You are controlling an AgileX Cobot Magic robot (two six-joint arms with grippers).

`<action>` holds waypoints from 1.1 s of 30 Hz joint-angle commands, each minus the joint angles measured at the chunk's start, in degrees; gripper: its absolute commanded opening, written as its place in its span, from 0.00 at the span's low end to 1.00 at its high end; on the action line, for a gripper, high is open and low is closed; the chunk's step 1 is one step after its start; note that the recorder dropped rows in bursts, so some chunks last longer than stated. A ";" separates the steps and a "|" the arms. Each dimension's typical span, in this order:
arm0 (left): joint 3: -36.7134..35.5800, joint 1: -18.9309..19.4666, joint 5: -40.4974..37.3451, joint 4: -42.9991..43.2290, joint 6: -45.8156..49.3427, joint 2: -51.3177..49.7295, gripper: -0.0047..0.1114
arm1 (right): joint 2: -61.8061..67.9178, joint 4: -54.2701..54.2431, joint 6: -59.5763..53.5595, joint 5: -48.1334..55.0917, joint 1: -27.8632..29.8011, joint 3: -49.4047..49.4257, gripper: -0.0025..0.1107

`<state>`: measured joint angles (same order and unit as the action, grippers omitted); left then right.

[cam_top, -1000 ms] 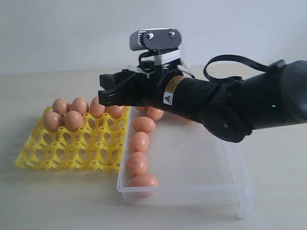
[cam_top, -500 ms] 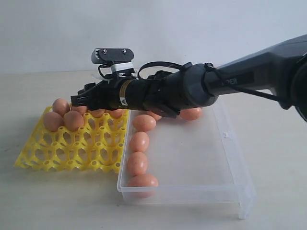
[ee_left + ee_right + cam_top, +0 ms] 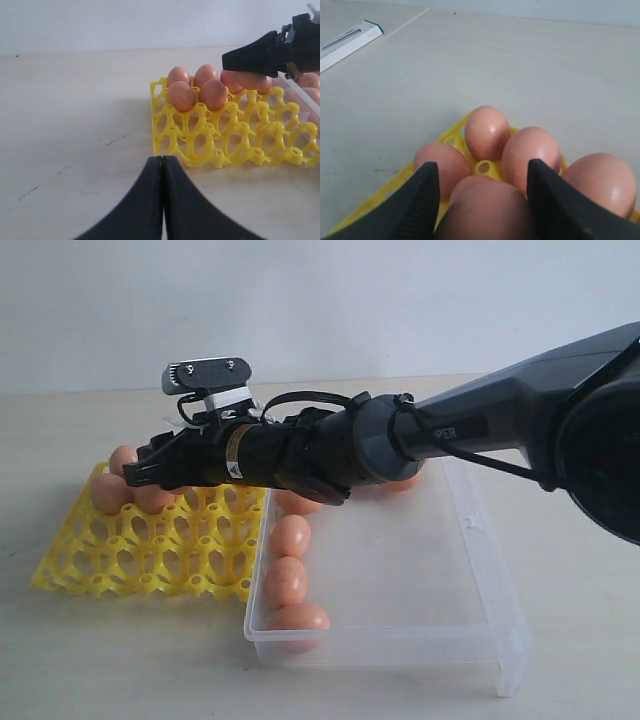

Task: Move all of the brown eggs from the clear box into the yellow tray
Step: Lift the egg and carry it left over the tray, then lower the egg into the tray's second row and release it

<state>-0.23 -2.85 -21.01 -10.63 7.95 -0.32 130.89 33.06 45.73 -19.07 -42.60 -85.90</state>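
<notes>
On the black arm (image 3: 330, 450) we can read only the white letters "PER" (image 3: 455, 429). Nearer the wrist a small pale label (image 3: 232, 454) carries print too fine for us to make out, and a grey camera (image 3: 207, 375) sits on top. The right tool (image 3: 137, 472) is closed on a brown egg (image 3: 485, 210), its two matte black fingers (image 3: 420, 200) pressing the smooth shell from either side. It hangs over the far edge of the yellow tray (image 3: 140, 555), just above the eggs seated there. The arm crosses the far end of the clear box (image 3: 400, 642) and hides part of it and of the tray's far row. The tray is glossy openwork plastic, a grid of cups with pointed posts, lying on the pale tabletop (image 3: 120, 670) just beside the box's long wall. At least four eggs (image 3: 213, 94) sit in cups at one far corner of the tray. In the box, transparent with low walls and a small latch (image 3: 472, 523), more eggs (image 3: 291, 537) line the wall next to the tray. The left tool (image 3: 162, 200) is pressed closed with nothing between its fingers, well above bare tabletop near the tray. A white strip (image 3: 350, 41) with a green tip lies farther off, its markings unreadable.
</notes>
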 commanded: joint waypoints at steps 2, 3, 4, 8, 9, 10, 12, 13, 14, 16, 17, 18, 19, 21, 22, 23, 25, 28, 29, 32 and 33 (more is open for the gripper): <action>0.23 0.06 0.56 -0.06 -0.04 0.32 0.04 | -0.07 -0.19 -3.80 -0.30 0.06 -0.34 0.02; 0.23 0.06 0.56 -0.06 -0.04 0.32 0.04 | -0.07 -0.19 -4.09 -0.30 0.06 -0.34 0.02; 0.23 0.06 0.56 -0.06 -0.04 0.32 0.04 | -0.07 -0.49 -4.72 -0.30 0.06 -0.34 0.02; 0.23 0.06 0.56 -0.06 -0.04 0.32 0.04 | -0.07 -1.22 -7.31 -0.30 0.06 -0.34 0.02; 0.23 0.06 0.56 -0.06 -0.04 0.32 0.04 | -0.07 -1.22 -7.42 -0.30 0.06 -0.34 0.02; 0.23 0.06 0.56 -0.06 -0.04 0.32 0.04 | -0.07 -1.22 -7.42 -0.30 0.06 -0.34 0.02; 0.23 0.06 0.56 -0.06 -0.04 0.32 0.04 | -0.07 -1.22 -7.93 -0.30 0.06 -0.34 0.02; 0.23 0.06 0.56 -0.06 -0.04 0.32 0.04 | -0.07 -1.25 -8.30 -0.30 0.06 -0.34 0.02; 0.23 0.06 0.56 -0.06 -0.04 0.32 0.04 | -0.07 -1.36 -8.38 -0.19 0.06 -0.34 0.02; 0.23 0.06 0.56 -0.06 -0.04 0.32 0.04 | -0.07 -1.68 -8.40 -0.19 0.43 -0.34 0.02; 0.23 0.06 0.56 -0.06 -0.04 0.32 0.04 | -0.07 -2.16 -8.40 -0.06 0.43 -0.34 0.02; 0.23 0.06 0.56 -0.06 -0.04 0.32 0.04 | -0.07 -2.74 -8.40 0.18 0.55 -0.34 0.02; 0.23 0.06 0.56 -0.06 -0.04 0.32 0.04 | -0.07 -3.35 -8.40 0.31 0.79 -0.34 0.02; 0.23 0.06 0.56 -0.06 -0.04 0.32 0.04 | -0.07 -4.24 -8.57 0.31 0.97 -0.34 0.02; 0.23 0.06 0.56 -0.06 -0.04 0.32 0.04 | 0.05 -4.24 -8.88 0.31 1.01 -0.34 0.02; 0.23 0.06 0.56 -0.06 -0.04 0.32 0.04 | 0.17 -4.24 -9.54 0.31 1.01 -0.34 0.02; 0.23 0.06 0.56 -0.06 -0.04 0.32 0.04 | 0.51 -4.52 -9.86 0.43 1.29 -0.46 0.02; 0.23 0.06 0.56 -0.06 -0.04 0.32 0.04 | 1.53 -4.79 -9.68 3.05 1.29 -1.65 0.02; 0.23 0.06 0.56 -0.06 -0.04 0.32 0.04 | 1.96 -4.79 -9.68 3.17 1.29 -2.06 0.02; 0.23 0.06 0.56 -0.06 -0.04 0.32 0.04 | 2.66 -4.91 -9.68 2.81 1.29 -3.08 0.02; 0.23 0.06 0.56 -0.06 -0.04 0.32 0.04 | 2.77 -4.91 -9.68 2.66 1.29 -3.52 0.02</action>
<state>-0.23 -2.85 -21.01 -10.63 7.95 -0.32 133.41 28.51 36.57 -16.10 -41.65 -88.12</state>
